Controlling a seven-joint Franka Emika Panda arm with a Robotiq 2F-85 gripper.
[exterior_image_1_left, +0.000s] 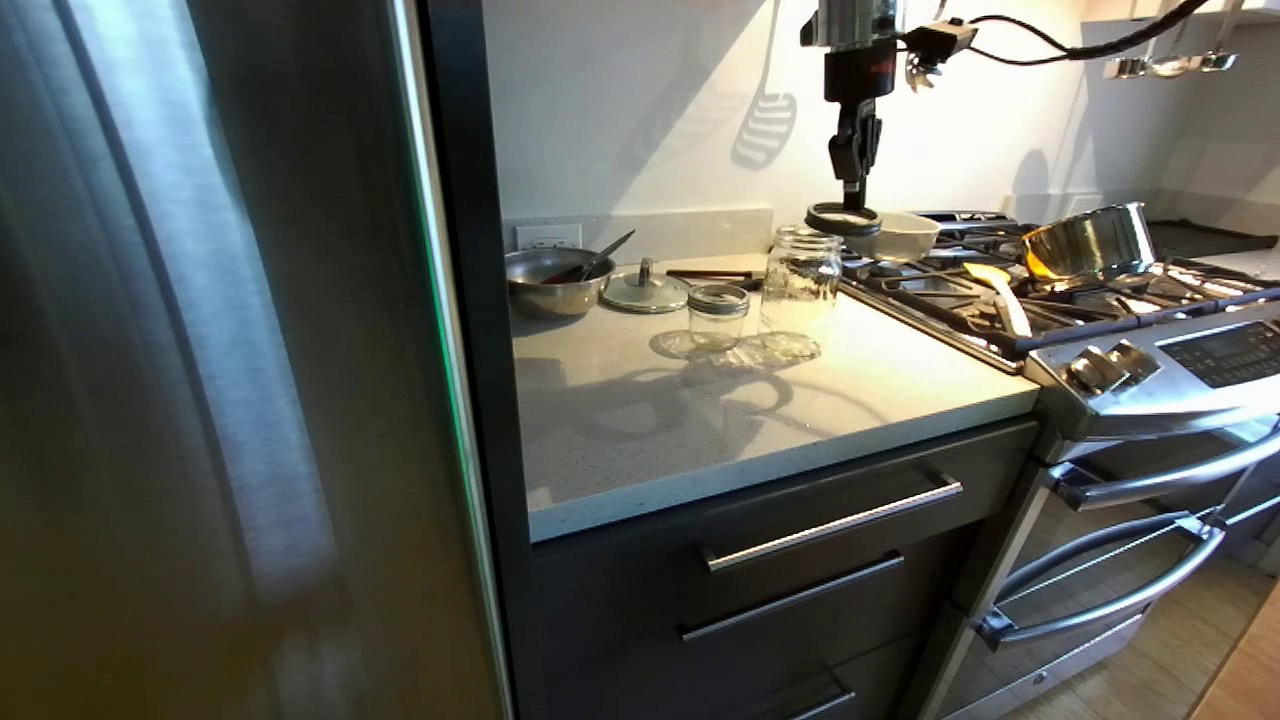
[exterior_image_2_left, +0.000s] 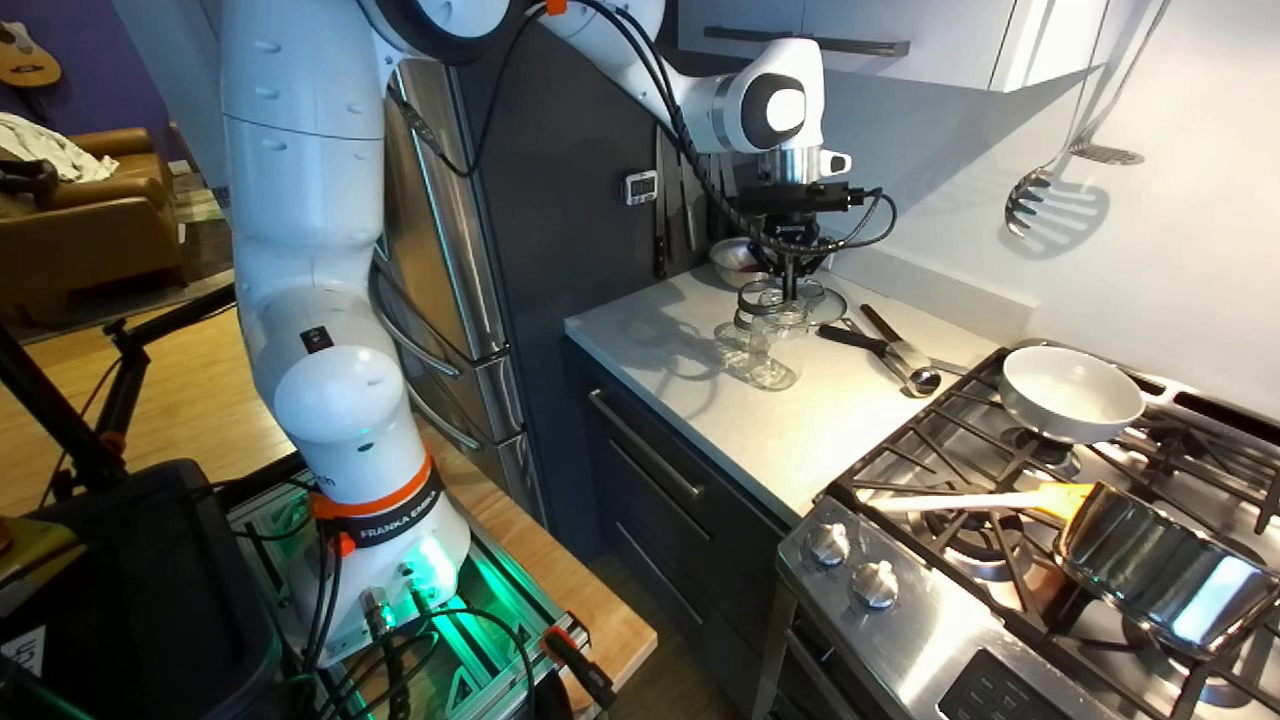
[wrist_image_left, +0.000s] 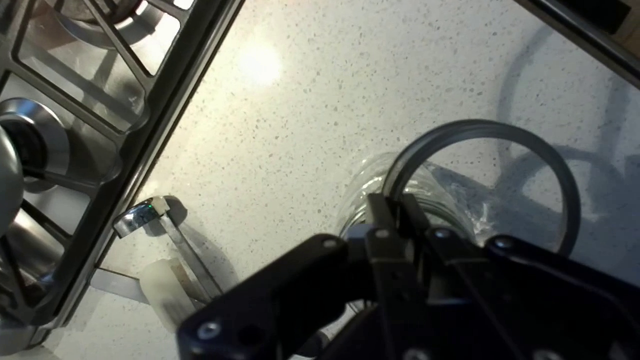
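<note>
In the wrist view, the fingers (wrist_image_left: 378, 215) are clamped together on a metal ring (wrist_image_left: 480, 128), pinching it at one place on its edge so that its open loop reaches out to one side of the tips. Below them shows the mouth of a tall glass jar (wrist_image_left: 361, 192), which stands on the speckled worktop (wrist_image_left: 300, 110). A metal scoop (wrist_image_left: 136, 219) lies near a dark grate (wrist_image_left: 145, 135).

In an exterior view, the ring hangs nearly level, raised above the worktop and close to the rim of the tall jar; whether the two touch cannot be told. A smaller jar (exterior_image_1_left: 718, 325), banded around its top, stands just beside the tall one. Near it are a knobbed lid (exterior_image_1_left: 640, 292) and a metal bowl (exterior_image_1_left: 553, 297), with a dark utensil (exterior_image_1_left: 610, 254) leaning over the bowl's rim.

In an exterior view, the white arm (exterior_image_2_left: 305, 200) reaches over to the worktop. Dark-handled utensils (exterior_image_2_left: 852, 338) lie between the tall jar and the stove (exterior_image_2_left: 900, 650). On the stove are a white bowl (exterior_image_2_left: 1030, 405) and a tilted, shiny pot (exterior_image_2_left: 1150, 570), with a yellow-headed utensil (exterior_image_2_left: 960, 502) beside the pot.
</note>
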